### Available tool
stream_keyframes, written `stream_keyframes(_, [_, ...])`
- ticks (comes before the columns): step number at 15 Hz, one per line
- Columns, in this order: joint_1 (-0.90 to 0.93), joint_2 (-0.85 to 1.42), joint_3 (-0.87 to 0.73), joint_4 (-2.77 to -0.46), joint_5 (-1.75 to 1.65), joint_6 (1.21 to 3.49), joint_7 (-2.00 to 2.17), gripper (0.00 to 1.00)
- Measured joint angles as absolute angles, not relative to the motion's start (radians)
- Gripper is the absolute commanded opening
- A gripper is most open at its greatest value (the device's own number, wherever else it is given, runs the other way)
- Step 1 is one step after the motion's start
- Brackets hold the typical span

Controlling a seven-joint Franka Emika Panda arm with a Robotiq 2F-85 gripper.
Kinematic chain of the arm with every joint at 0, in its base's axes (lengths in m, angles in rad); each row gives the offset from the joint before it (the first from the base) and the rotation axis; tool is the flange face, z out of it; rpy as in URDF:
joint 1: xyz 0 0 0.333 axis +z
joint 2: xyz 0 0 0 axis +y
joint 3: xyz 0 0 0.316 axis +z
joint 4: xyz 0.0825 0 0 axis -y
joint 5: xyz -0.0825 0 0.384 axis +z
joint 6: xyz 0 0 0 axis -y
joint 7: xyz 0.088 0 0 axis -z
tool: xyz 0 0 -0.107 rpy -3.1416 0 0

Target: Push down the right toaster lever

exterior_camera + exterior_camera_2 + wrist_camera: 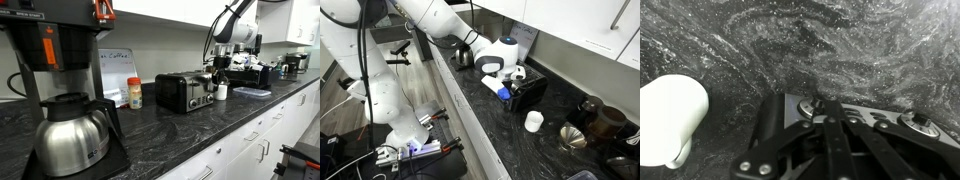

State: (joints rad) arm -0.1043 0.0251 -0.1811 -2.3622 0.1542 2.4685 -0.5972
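Your gripper [825, 110] hangs just over the toaster's [532, 93] end facing the desk's [490, 130] front edge. It looks closed tight, holding nothing.

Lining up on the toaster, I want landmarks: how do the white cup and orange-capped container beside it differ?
The white cup is white and squat; the pale container looks taller, with an orange cap. The cup stands on the toaster's arm side, near the claw; the container on its coffee maker side. Both sit upright on the dark countertop.

Your arm [430, 20]: white rounded links, black cable [361, 50] at 9 o'clock. Your gripper [826, 110]: black linkage, silver screws [745, 166] at 7 o'clock.
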Motion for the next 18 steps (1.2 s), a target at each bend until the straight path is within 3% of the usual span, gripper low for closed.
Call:
stream_keyframes(13, [-0.105, 0.025, -0.181, -2.355, 0.156, 2.459, -0.598, 0.00])
stream_keyframes(18, [-0.105, 0.005, -0.181, -2.293, 0.107, 2.349, -0.564, 0.00])
